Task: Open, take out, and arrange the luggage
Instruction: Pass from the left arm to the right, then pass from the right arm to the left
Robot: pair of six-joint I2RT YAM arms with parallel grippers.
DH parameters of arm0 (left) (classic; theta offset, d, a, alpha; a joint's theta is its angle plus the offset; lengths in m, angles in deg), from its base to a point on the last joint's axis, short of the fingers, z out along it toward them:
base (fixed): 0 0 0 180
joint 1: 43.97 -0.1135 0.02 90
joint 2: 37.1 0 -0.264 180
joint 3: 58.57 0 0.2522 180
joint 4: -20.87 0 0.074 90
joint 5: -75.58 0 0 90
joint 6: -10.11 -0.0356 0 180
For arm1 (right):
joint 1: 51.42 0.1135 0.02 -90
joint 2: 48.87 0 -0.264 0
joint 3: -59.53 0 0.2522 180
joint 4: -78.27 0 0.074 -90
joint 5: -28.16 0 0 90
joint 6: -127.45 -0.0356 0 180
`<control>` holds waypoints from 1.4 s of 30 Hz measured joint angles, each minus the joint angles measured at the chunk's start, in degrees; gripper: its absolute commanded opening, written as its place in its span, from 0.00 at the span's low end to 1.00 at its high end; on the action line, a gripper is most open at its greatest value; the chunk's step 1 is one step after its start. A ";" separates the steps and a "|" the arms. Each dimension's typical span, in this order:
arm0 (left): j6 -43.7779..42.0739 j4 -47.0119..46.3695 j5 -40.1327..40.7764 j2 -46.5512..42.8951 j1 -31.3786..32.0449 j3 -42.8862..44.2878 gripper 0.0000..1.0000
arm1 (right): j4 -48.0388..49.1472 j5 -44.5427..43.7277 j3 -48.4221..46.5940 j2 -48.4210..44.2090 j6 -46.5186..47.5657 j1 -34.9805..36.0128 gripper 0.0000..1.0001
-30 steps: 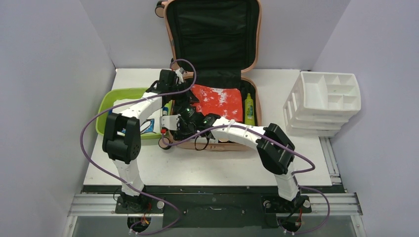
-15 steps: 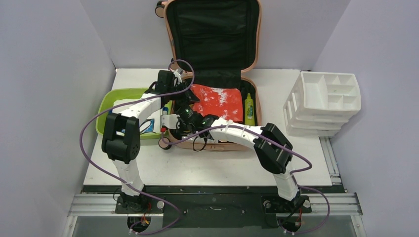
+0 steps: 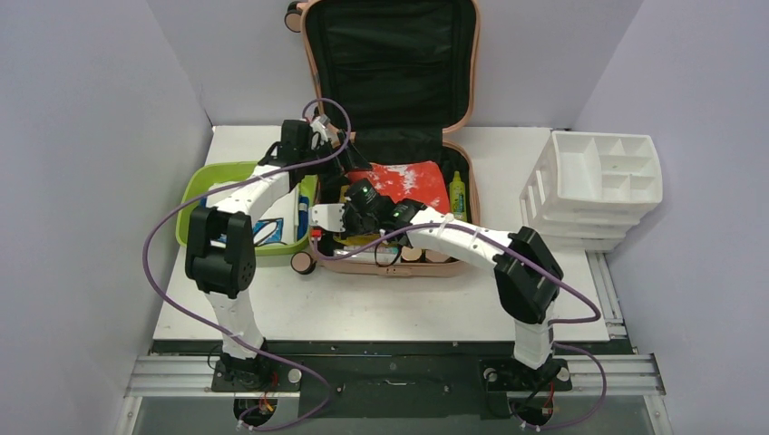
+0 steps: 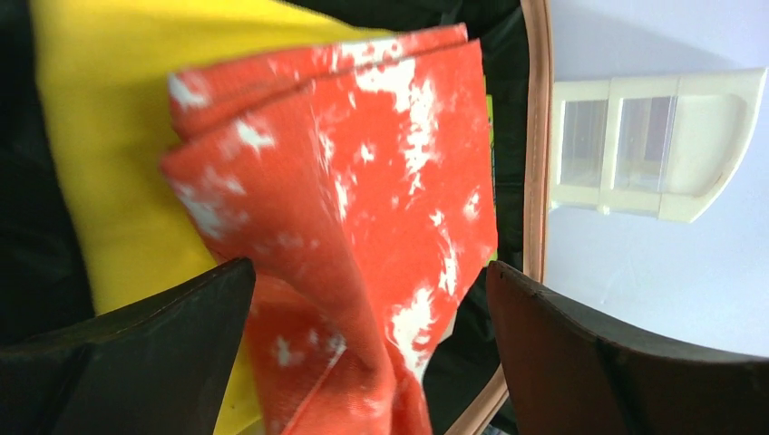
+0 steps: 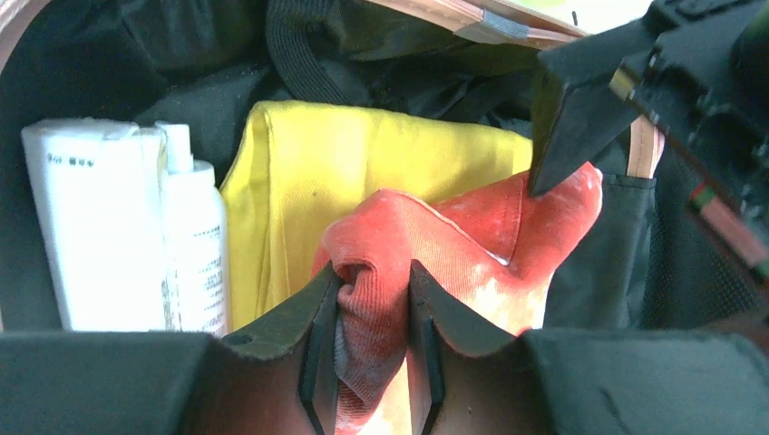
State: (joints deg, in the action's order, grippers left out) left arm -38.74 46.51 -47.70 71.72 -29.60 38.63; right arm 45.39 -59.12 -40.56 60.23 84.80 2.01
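The pink luggage lies open on the table, its black-lined lid leaning on the back wall. Inside, a red-and-white cloth rests on a yellow cloth. My right gripper is shut on a bunched fold of the red cloth at the case's left side. My left gripper is open, its fingers standing wide on either side of the raised red cloth without pinching it. One left finger shows just above the cloth in the right wrist view.
A green bottle lies at the case's right side. A white tube and a white bottle lie beside the yellow cloth. A lime-green tub sits left of the case, a white drawer organizer to the right.
My left gripper has opened and let go of the red cloth. My right gripper has closed on the cloth, and the right arm has shifted a little back and right.
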 measured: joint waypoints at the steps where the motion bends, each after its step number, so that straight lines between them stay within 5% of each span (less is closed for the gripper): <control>1: -0.46 0.33 0.04 0.17 -0.39 0.81 0.96 | -0.70 1.11 0.11 -0.68 0.04 -0.52 0.22; 19: -4.02 7.34 4.26 3.76 -1.55 5.01 0.96 | -5.14 10.32 0.13 -4.61 0.79 -5.46 0.22; 29: -2.40 7.19 3.72 4.24 4.98 3.28 0.96 | -6.27 10.62 0.11 -4.61 0.83 -5.42 0.23; 34: -2.34 6.56 3.37 4.70 5.81 2.36 0.98 | -7.65 10.62 -0.02 -4.61 0.83 -5.31 0.34; 35: -2.36 6.45 2.97 4.90 5.77 2.16 0.93 | -7.96 10.60 -0.26 -4.61 0.85 -5.27 0.39; 36: -2.36 6.23 2.67 5.16 5.75 2.03 0.89 | -8.26 10.54 -0.52 -4.61 0.83 -5.22 0.62; 38: -2.40 5.49 1.97 5.79 5.77 1.75 0.63 | -9.14 10.19 -1.25 -4.61 0.37 -5.05 0.83; 39: -2.29 5.33 1.68 6.10 5.70 1.55 0.46 | -9.55 9.90 -1.68 -4.61 0.35 -5.01 0.84; 42: -2.51 4.87 1.03 6.86 5.14 1.07 0.16 | -11.28 9.51 -3.08 -4.72 -0.09 -5.01 0.86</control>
State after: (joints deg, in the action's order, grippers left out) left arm -41.25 51.38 -46.67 78.58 -24.46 39.70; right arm 34.11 -49.61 -43.64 55.50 84.72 -2.99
